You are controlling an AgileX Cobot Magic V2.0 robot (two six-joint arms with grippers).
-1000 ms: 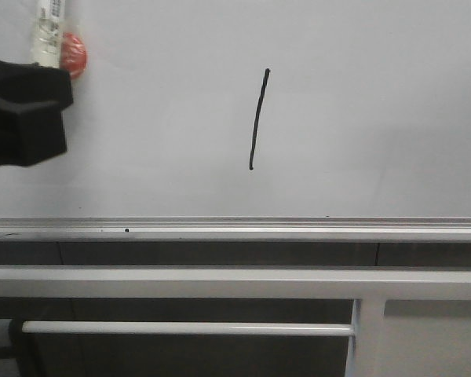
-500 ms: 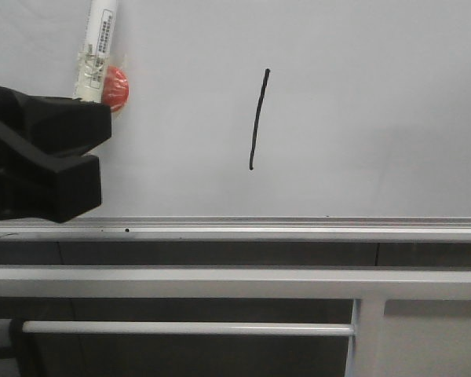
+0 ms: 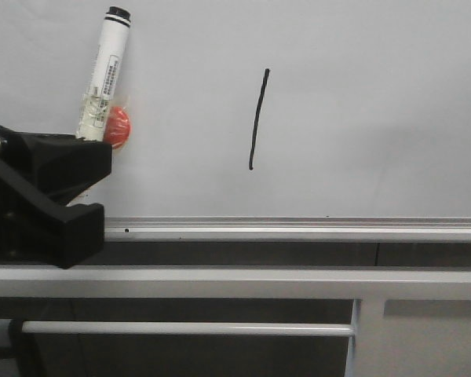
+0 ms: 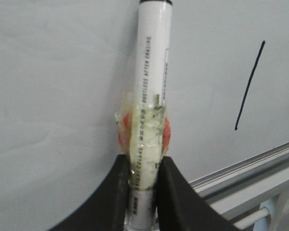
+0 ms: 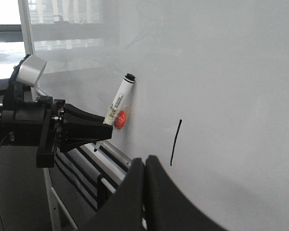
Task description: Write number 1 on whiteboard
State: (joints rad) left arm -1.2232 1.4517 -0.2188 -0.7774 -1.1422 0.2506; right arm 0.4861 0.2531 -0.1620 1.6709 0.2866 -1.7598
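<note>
The number 1 (image 3: 257, 118) is a thin black slanted stroke near the middle of the whiteboard (image 3: 377, 102). It also shows in the wrist views as number 1 (image 4: 249, 86) and number 1 (image 5: 176, 143). My left gripper (image 3: 86, 145) sits at the lower left, left of the stroke, shut on a white marker (image 3: 106, 71). The marker stands upright with its black end on top. Tape and a red lump (image 3: 118, 126) wrap its barrel just above the fingers (image 4: 120, 178). My right gripper (image 5: 145, 161) is shut with nothing in it, away from the board and out of the front view.
A silver bottom rail (image 3: 298, 229) runs under the board, with a tiny black dot (image 3: 126, 231) on it. Below are grey frame bars (image 3: 220, 281), a thinner bar (image 3: 188, 327) and an upright post (image 3: 365, 338).
My left gripper has moved down and to the right with the marker, so the marker's full barrel and black top end now show. The stroke is unchanged.
</note>
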